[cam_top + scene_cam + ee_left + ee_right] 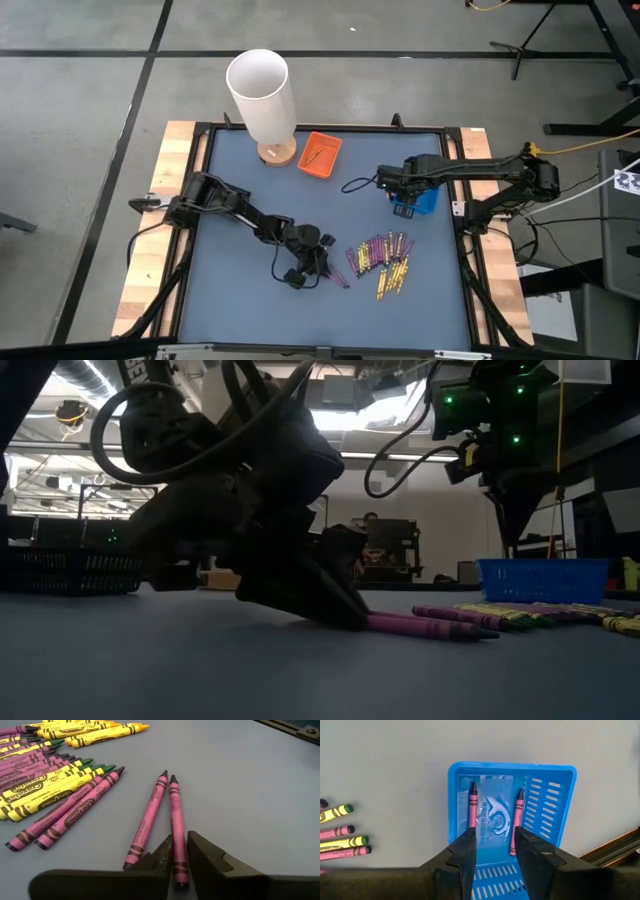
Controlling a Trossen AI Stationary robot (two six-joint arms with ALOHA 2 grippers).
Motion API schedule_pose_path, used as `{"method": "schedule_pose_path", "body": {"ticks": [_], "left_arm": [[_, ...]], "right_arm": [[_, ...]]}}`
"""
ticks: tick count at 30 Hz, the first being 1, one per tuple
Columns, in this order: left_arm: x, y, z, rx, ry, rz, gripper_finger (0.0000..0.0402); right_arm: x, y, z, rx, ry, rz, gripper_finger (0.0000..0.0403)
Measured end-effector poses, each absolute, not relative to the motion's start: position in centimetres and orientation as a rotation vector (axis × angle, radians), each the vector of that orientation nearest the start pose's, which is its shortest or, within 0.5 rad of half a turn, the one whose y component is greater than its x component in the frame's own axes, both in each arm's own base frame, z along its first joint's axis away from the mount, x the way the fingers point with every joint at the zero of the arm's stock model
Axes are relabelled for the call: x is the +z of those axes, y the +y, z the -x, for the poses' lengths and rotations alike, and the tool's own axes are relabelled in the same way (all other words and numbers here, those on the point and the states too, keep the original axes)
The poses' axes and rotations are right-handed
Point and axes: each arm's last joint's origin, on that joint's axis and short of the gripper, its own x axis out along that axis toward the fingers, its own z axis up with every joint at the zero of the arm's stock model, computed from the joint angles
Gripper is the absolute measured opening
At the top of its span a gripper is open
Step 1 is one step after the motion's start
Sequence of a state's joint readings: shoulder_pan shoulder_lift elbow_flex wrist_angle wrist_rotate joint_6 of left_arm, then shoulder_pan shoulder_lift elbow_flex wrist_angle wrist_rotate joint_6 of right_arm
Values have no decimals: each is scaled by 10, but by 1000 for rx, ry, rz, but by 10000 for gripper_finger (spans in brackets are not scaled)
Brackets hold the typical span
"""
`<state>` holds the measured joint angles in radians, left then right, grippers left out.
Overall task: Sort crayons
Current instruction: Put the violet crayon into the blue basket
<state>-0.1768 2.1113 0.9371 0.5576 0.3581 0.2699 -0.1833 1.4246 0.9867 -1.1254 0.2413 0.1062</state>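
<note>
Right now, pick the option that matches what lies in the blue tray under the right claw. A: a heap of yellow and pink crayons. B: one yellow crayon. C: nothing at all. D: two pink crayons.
D: the right wrist view shows the right claw hovering open over the blue tray, where just two pink crayons lie apart along the tray's floor, no yellow one among them.

High view straight down over table [250, 200]; low view level at tabletop; wrist views close — all share the crayons [382, 262].
</note>
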Motion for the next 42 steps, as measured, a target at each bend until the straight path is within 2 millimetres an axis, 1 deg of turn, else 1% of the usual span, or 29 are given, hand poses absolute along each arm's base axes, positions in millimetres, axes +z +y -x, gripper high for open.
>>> {"method": "schedule_pose_path", "body": {"ticks": [5, 8, 13, 17, 20, 25, 31, 36, 39, 42], "left_arm": [[72, -77, -376, -587, 547, -203, 20], [73, -77, -376, -583, 542, -201, 13], [74, -77, -377, -563, 531, -163, 13], [76, -77, -379, -542, 505, -135, 14], [81, -74, -380, -520, 490, -120, 14], [108, -63, -384, -454, 399, -130, 14], [133, -43, -388, -350, 318, -137, 14], [139, -28, -391, -302, 294, -127, 14], [143, -19, -394, -275, 283, -99, 14], [145, -10, -396, -244, 283, -47, 14]], "right_arm": [[222, -48, -221, -408, 1562, -45, 134], [230, -45, -215, -379, 1528, -83, 134], [249, -41, -204, -351, 1406, -175, 134], [261, -37, -202, -270, 1280, -285, 134], [266, -34, -207, -176, 1192, -372, 134], [271, -32, -218, -25, 1082, -447, 134], [272, -33, -231, 17, 990, -444, 134], [274, -35, -242, 23, 909, -469, 134], [272, -28, -249, 53, 897, -462, 134], [269, -17, -254, 100, 907, -435, 134]]}}
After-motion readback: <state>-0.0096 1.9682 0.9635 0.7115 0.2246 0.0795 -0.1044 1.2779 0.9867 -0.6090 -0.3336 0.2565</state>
